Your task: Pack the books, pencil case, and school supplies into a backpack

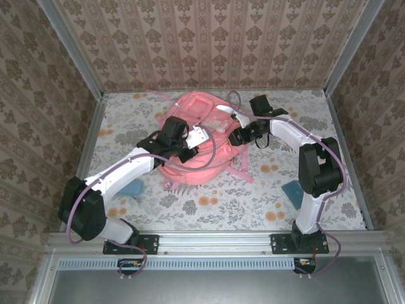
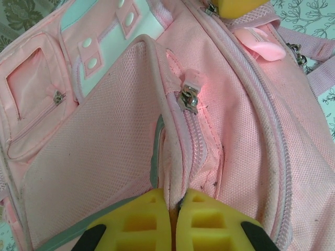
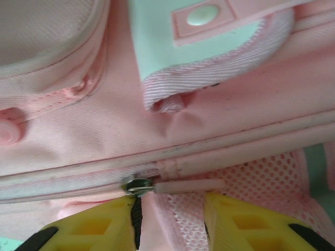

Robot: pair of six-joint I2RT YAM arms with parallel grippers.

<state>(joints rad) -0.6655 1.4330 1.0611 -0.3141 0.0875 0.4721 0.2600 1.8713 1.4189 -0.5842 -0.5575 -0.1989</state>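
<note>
Yellow left fingers (image 2: 141, 222) pressed together, with a pink fabric edge of the backpack (image 2: 94, 172) pinched between the tips. Right fingers (image 3: 246, 222) parted with a narrow gap, nothing clamped.

Floral worktop (image 1: 209, 206) lies under both. The backpack lies on it, directly beneath both sets of fingers. A zip-edged seam runs straight ahead of the left tips, and a grey-green lining edge shows just beyond them.

Teal square (image 1: 293, 190) is on the worktop, well apart from the right fingers and nearer that arm's base. Light-blue item (image 1: 133, 187) is likewise well apart from the left fingers, partly under the left arm.

Metal zip slider (image 3: 137, 184) sits at the tip of one right finger. Its pink pull tab (image 3: 191, 184) lies across the gap, just beyond the tips.
</note>
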